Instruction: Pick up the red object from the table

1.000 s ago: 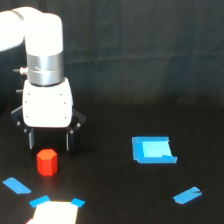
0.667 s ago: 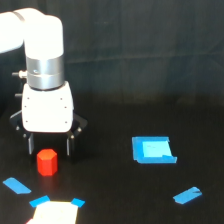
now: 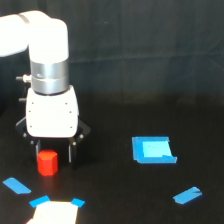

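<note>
Exterior view. The small red-orange hexagonal block stands upright on the wide black matte table, directly beneath the white box-bodied gripper, between its 2 dark fingers. The jaws stand spread, not closed on the block. A blue square tape patch lies well apart, toward the exterior view's right.

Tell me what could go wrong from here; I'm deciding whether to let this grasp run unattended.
The gripper hangs open around the red object, which looks nearer one finger, so closing may nudge or tip it instead of clamping. The fingertips sit close to the table; more descent might scrape it.
</note>
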